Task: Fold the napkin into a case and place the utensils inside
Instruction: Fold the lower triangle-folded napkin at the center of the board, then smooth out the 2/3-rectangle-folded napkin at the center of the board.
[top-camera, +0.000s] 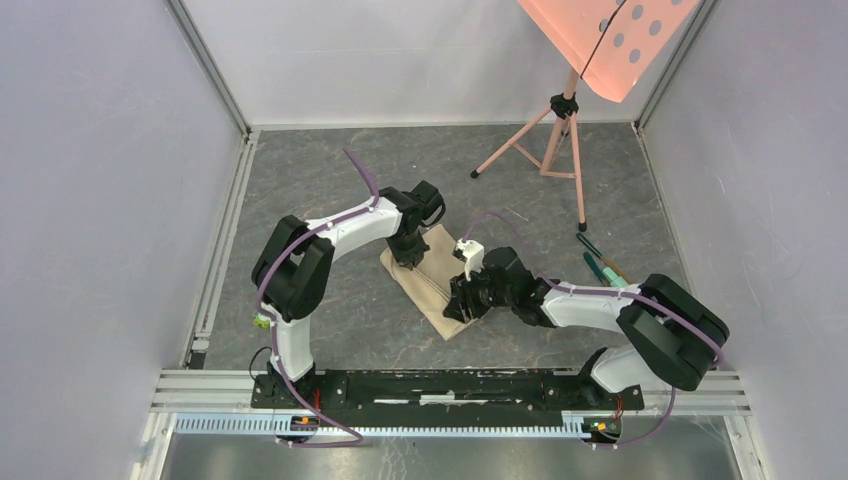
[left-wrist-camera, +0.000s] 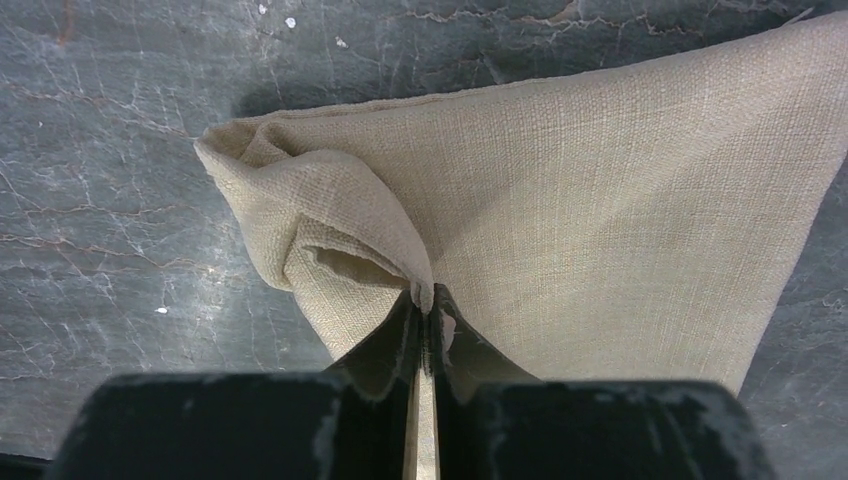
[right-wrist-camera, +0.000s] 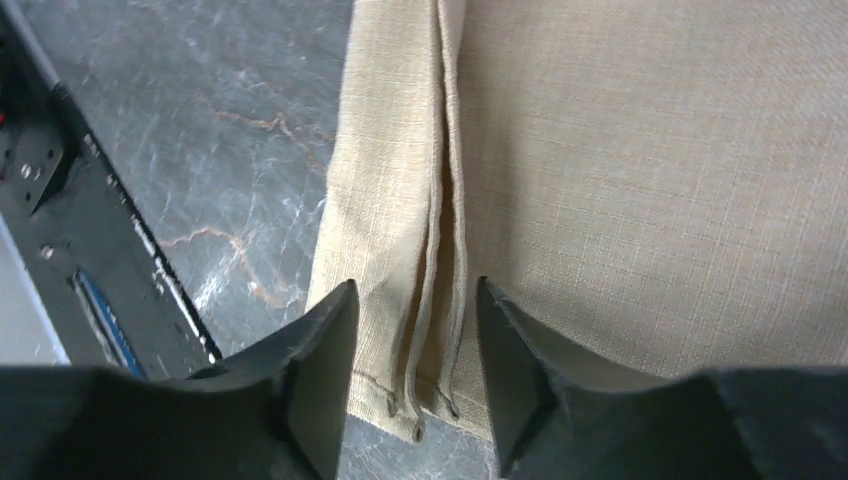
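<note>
Rail (top-camera: 450, 388) of black metal ran along the near edge of the grey, marble-veined table (top-camera: 330, 190). Just beyond it, the right gripper (right-wrist-camera: 415, 295) stood low over the near end of the napkin (top-camera: 437, 275). Its 2 dark fingers (right-wrist-camera: 325, 350) were spread apart and straddled a bundle of stacked hems without clamping them, so nothing was in its hold. The beige cloth lay folded into a fairly broad rectangle, set diagonally at the middle of the table and flat along most of its length.

At the rectangle's far end, the left gripper (left-wrist-camera: 425, 305) was pressed closed on the fabric, with a pinch of cloth caught between its fingertips. In the left wrist view, a corner puckered into a loose roll just to one side of them.

Farther back and off to the right, the utensils (top-camera: 603, 262) lay on bare table, well apart from the napkin and outside it. From above they were too small to tell apart piece by piece. Behind them stood a pink tripod (top-camera: 552, 140), its legs splayed on the table's far right quarter. Above it, an orange panel (top-camera: 600, 40) punched with round holes leaned into the top corner of the overhead view.
</note>
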